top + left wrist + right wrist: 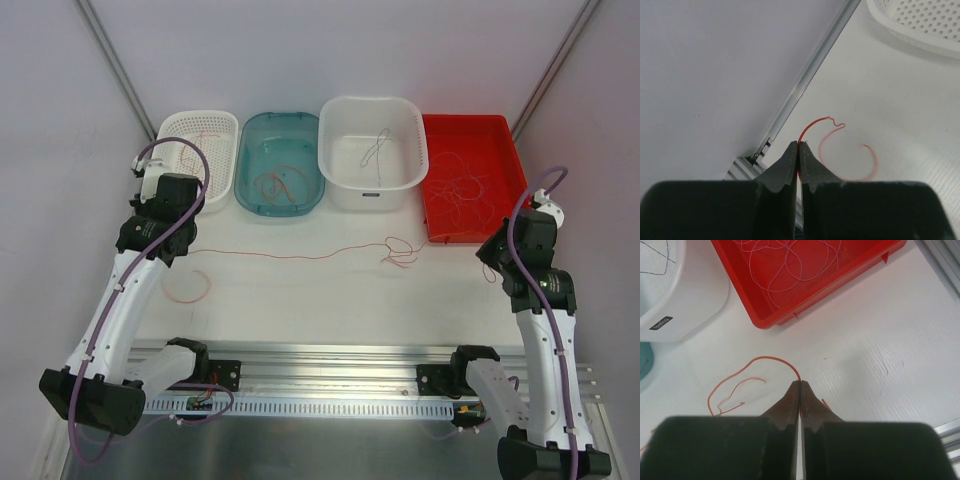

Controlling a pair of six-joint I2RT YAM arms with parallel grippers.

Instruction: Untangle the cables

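Note:
A thin red cable (pixel 300 256) lies stretched across the table, with small curls (pixel 400 250) at its right end. My left gripper (pixel 172 245) hangs over its left end. In the left wrist view my left gripper (pixel 799 145) is shut on a red wire (pixel 812 125). A loose red loop (pixel 852 160) lies on the table beyond it and also shows in the top view (pixel 188 287). My right gripper (pixel 490 256) sits near the red tray's front corner. In the right wrist view my right gripper (pixel 800 383) is shut on a red wire (pixel 770 359) that arcs left to the curls (pixel 727 392).
Four containers stand in a row at the back. They are a white perforated basket (pixel 170 130), a teal bin (pixel 246 185), a white tub (pixel 340 185) holding a grey wire, and a red tray (pixel 505 135) with pale wires (pixel 790 265). An aluminium rail (pixel 330 352) runs along the near edge.

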